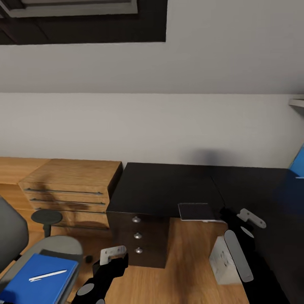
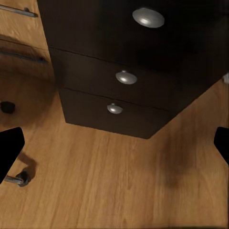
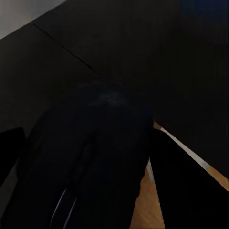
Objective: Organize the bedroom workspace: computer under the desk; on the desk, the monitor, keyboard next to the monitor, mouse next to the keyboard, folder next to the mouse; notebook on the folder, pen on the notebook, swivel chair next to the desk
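My right gripper (image 1: 231,216) hovers over the front edge of the black desk (image 1: 169,190), shut on a black mouse (image 3: 90,143) that bulks large between its fingers in the right wrist view. My left gripper (image 1: 110,264) hangs open and empty low before the desk's drawers (image 2: 125,77). At the lower left the grey swivel chair (image 1: 59,247) carries a flat blue folder-like item (image 1: 33,283) with a white pen (image 1: 47,275) on top. A pale computer tower (image 1: 221,261) stands on the floor under the desk. A blue screen edge (image 1: 297,164) shows at the far right.
A dark flat rectangle with a pale edge (image 1: 196,211) lies at the desk's front edge. A wooden dresser (image 1: 71,190) stands left of the desk against the white wall. Chair casters (image 2: 19,179) rest on the wooden floor (image 2: 119,191) by my left gripper.
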`<state>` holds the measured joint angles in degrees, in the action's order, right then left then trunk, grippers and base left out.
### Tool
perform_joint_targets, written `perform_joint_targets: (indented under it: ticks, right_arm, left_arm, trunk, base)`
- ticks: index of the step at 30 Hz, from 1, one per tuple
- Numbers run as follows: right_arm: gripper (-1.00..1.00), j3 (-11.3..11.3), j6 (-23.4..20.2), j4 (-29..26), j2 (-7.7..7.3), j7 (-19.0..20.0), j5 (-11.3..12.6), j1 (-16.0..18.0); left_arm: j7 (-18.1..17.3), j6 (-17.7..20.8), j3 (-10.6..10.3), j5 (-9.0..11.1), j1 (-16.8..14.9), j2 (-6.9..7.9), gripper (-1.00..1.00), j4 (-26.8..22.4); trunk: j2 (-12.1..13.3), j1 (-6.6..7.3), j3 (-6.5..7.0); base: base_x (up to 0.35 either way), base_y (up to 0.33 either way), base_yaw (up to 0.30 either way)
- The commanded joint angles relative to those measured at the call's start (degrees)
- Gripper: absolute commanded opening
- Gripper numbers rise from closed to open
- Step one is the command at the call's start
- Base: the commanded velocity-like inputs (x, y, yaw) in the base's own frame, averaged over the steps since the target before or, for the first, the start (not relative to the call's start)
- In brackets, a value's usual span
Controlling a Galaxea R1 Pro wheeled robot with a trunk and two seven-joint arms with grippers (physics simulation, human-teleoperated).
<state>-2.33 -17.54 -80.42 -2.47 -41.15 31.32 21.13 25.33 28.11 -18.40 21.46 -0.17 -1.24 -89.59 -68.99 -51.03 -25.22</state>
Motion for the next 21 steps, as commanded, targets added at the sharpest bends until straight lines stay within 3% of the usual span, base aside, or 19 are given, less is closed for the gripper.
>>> perform_joint_targets:
  ticks: [1,8,16,21]
  right_arm:
    - [-1.00,0.04,-0.19,-0.07,-0.02,-0.16,0.33,0.05]
    - [-1.00,0.02,-0.13,1.17,0.00,-0.16,0.28,0.05]
    - [-1.00,0.43,-0.04,1.03,0.10,-0.24,0.15,0.05]
    - [-1.00,0.16,-0.04,1.05,0.10,-0.24,0.15,0.05]
  left_arm:
    - [0.53,0.11,-0.05,0.60,-0.01,0.01,1.00,-0.12]
    - [0.52,0.19,-0.04,0.65,-0.01,0.01,1.00,-0.07]
    - [0.52,0.01,-0.04,0.69,-0.02,0.01,1.00,-0.06]
    - [0.51,-0.07,-0.05,0.69,0.00,0.01,1.00,-0.06]
  trunk:
    - [-0.04,0.00,-0.06]
    - [-0.04,0.00,-0.06]
    - [-0.04,0.00,-0.06]
    - [-0.04,0.00,-0.06]
  base:
    - [0.000,0.000,-0.299]
    - [0.000,0.000,-0.291]
    - [0.000,0.000,-0.042]
    - [0.000,0.232,-0.202]
